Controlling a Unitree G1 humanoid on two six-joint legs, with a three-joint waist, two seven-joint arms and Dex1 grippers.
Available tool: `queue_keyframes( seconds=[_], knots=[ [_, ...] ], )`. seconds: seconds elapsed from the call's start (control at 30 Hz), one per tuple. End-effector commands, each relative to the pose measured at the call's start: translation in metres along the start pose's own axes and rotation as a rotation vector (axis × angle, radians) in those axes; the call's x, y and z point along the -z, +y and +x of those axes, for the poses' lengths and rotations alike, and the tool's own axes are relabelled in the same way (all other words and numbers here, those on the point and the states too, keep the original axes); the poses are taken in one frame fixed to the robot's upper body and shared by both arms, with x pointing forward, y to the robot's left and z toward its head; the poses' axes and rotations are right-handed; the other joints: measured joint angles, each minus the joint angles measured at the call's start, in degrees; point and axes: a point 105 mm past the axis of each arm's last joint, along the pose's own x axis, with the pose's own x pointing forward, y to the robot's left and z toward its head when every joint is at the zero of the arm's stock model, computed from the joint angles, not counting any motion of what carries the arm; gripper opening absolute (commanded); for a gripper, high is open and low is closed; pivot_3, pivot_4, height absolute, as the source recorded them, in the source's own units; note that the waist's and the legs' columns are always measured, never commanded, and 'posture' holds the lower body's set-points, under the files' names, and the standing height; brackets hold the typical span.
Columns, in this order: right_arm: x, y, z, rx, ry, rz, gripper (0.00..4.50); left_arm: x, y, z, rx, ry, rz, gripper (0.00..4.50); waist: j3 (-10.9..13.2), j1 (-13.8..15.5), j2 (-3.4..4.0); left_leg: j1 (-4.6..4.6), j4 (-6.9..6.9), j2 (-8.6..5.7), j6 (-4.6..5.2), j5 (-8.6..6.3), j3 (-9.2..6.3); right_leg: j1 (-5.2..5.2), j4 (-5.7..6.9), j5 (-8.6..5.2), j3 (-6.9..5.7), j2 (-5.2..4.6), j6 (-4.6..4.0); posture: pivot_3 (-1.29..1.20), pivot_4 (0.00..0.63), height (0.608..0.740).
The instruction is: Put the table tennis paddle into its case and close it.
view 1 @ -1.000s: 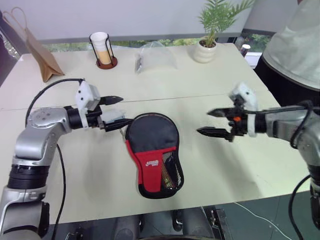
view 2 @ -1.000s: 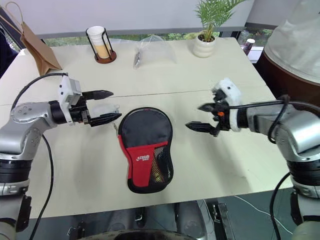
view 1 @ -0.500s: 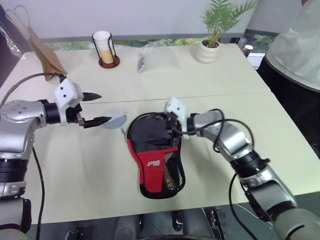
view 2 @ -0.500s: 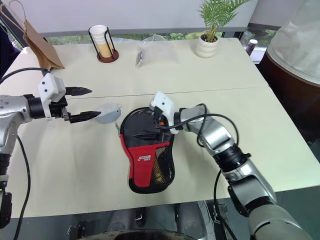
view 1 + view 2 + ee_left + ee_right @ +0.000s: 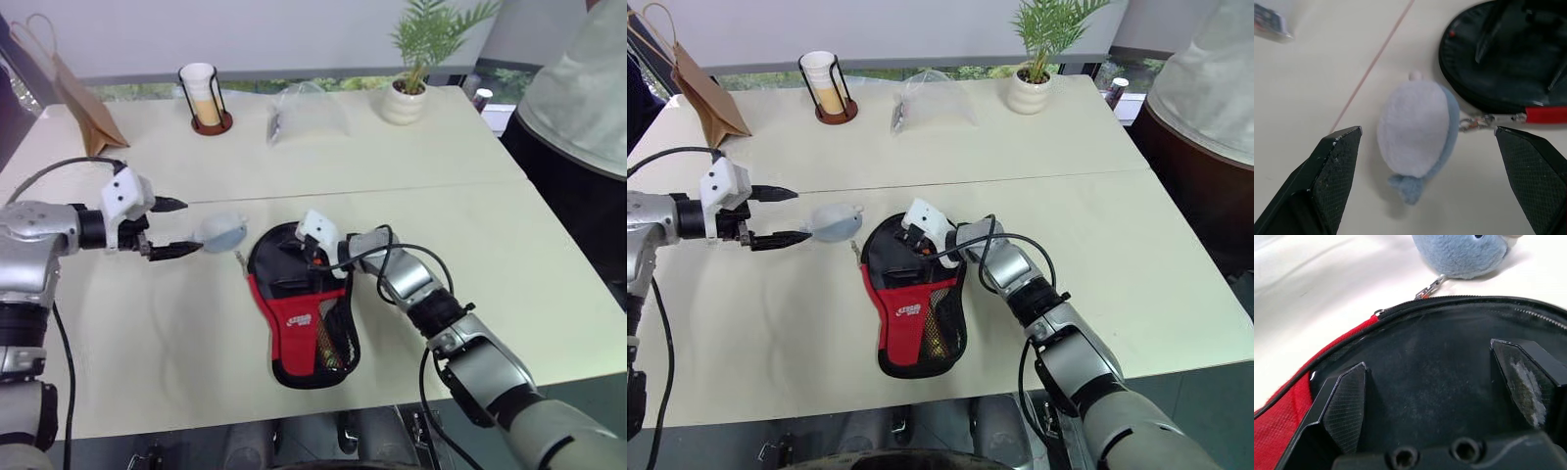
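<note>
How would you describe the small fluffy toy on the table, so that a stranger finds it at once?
Start at the black and red paddle case in the middle of the cream table. Just beyond its rounded black end, toward the left pincer, lies the plush toy, chained to the case. It alone is soft, pale blue and white.

The case (image 5: 913,294) is black and red cloth with a mesh pocket; the pom-pom (image 5: 1413,128) is soft and fluffy; the counter (image 5: 1117,245) is smooth and matt.
</note>
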Motion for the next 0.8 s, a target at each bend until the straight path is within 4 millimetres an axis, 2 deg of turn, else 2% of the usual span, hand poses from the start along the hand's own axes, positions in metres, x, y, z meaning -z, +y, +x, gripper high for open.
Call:
queue_keyframes(
  seconds=[0.03, 0.27, 0.4, 0.6, 0.7, 0.73, 0.8],
  knots=[
    [0.026, 0.007, 0.004, -0.011, 0.108, 0.006, 4.47, 0.0, 0.007, -0.001, 0.007, 0.033, 0.06, 4.5, -0.02, 0.01, 0.02, 0.03, 0.0, 0.0, -0.01, 0.0, 0.0, 0.03, 0.01, 0.0, 0.0, 0.0, 0.0, 0.0, 0.15, 0.74],
    [0.025, 0.008, 0.001, -0.008, 0.106, 0.011, 4.47, 0.009, 0.015, 0.022, 0.02, 0.039, 0.072, 4.5, -0.06, 0.06, 0.02, 0.08, 0.01, 0.0, -0.01, 0.01, 0.0, 0.1, 0.0, 0.0, 0.0, 0.0, 0.0, 0.0, 0.15, 0.74],
    [0.026, 0.006, -0.002, 0.01, 0.109, 0.018, 4.47, 0.015, 0.012, 0.045, 0.056, 0.028, 0.039, 4.5, -0.07, 0.13, 0.01, 0.08, 0.01, -0.01, -0.01, 0.01, 0.01, 0.12, 0.0, 0.01, 0.0, 0.0, 0.01, 0.0, 0.15, 0.74],
    [0.026, 0.004, -0.005, 0.032, 0.113, 0.023, 4.47, 0.017, 0.016, 0.059, 0.057, 0.022, 0.02, 4.5, -0.07, 0.15, 0.01, 0.07, 0.02, -0.01, 0.0, 0.01, 0.01, 0.12, 0.0, 0.01, 0.0, 0.0, 0.02, 0.0, 0.15, 0.74],
    [0.028, 0.004, -0.007, 0.041, 0.118, 0.027, 4.5, 0.013, 0.019, 0.063, 0.048, 0.005, 0.011, 3.68, -0.08, 0.2, 0.0, 0.08, 0.04, -0.02, 0.0, 0.01, 0.0, 0.15, 0.0, 0.01, -0.01, -0.01, 0.02, 0.0, 0.15, 0.74],
    [0.028, 0.005, -0.008, 0.042, 0.119, 0.028, 4.5, 0.013, 0.019, 0.064, 0.046, 0.001, 0.01, 3.25, -0.08, 0.2, 0.0, 0.08, 0.06, -0.02, 0.0, 0.01, 0.0, 0.16, 0.0, 0.01, -0.01, -0.01, 0.02, 0.0, 0.15, 0.74],
    [0.029, 0.007, -0.009, 0.045, 0.127, 0.036, 4.5, 0.012, 0.021, 0.066, 0.037, -0.002, 0.011, 2.13, -0.08, 0.15, 0.0, 0.08, 0.06, -0.02, 0.0, 0.01, 0.0, 0.16, 0.0, 0.01, -0.01, -0.01, 0.02, 0.0, 0.15, 0.74]
  ],
)
